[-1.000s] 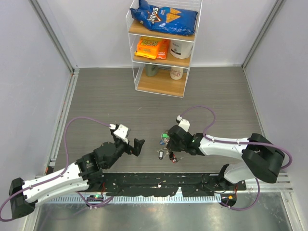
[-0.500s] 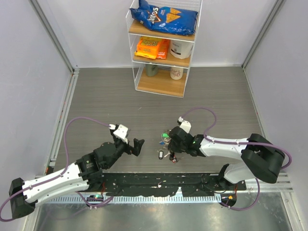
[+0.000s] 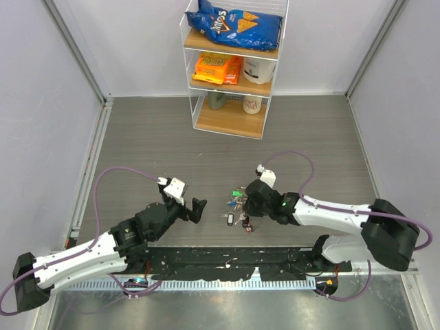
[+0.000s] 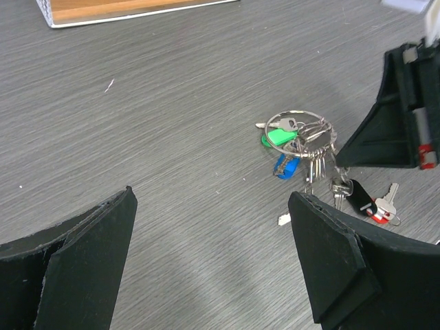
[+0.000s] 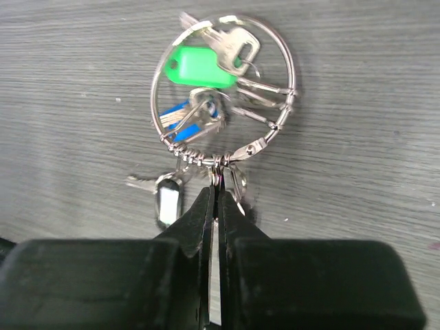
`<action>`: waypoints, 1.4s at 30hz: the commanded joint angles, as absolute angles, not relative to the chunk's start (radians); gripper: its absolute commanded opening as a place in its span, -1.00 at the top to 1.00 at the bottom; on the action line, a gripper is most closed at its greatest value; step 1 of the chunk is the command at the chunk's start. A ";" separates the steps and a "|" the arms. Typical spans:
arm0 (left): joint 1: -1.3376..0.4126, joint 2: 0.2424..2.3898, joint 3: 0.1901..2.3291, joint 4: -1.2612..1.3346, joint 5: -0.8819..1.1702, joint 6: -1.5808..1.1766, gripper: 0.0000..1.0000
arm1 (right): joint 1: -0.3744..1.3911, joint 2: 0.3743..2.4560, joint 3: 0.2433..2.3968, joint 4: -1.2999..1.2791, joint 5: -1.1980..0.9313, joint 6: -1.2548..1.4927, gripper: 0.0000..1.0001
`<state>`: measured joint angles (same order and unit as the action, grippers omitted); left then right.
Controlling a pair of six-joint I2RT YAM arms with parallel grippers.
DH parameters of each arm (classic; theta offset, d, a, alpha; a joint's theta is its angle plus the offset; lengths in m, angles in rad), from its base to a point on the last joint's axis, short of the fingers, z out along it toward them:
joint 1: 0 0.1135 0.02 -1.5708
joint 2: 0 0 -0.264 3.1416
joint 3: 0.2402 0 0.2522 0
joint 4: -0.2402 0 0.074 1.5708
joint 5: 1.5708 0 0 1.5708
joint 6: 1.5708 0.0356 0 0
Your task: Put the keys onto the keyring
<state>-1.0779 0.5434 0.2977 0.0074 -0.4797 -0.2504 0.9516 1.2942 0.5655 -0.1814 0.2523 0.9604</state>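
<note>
The keyring [image 5: 293, 74] lies flat on the grey table with keys on it: a green-headed key [image 5: 199, 67], a blue-headed one [image 5: 180, 124] and plain silver ones. My right gripper [image 5: 215, 196] is shut on a thin silver key blade that hangs from the ring's near edge by a small loop. A black-headed key [image 5: 167, 203] lies just left of its fingers. In the top view the bunch of keys [image 3: 237, 201] sits at the right gripper [image 3: 249, 206]. My left gripper [image 3: 196, 206] stands open a short way left of it, empty, its jaws [image 4: 212, 199] wide apart over bare table.
A red and black key [image 4: 368, 206] lies on the table near the right gripper's fingers [image 4: 392, 130]. A white wire-framed shelf unit [image 3: 230, 117] with snacks and cups stands at the back. Grey walls close in both sides.
The right gripper's jaws have closed onto the key blade at the ring. The right arm has slid slightly rightward and nearer. The left arm has not moved.
</note>
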 commanded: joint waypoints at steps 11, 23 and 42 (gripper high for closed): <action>-1.077 0.468 0.324 0.118 -0.155 -0.203 -0.99 | 0.950 1.031 0.937 -0.508 0.054 0.470 0.89; -1.078 0.425 0.371 0.239 0.069 -0.175 -0.99 | 0.959 0.968 1.111 -0.687 -0.155 0.393 0.89; -1.081 0.647 0.500 0.408 0.221 -0.190 -0.99 | 1.009 1.042 1.290 -0.775 -0.117 0.422 0.89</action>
<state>-1.0782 0.6346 0.4435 0.3183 0.1799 -0.1978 1.0008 1.0298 1.2240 -0.7902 -0.1394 0.4202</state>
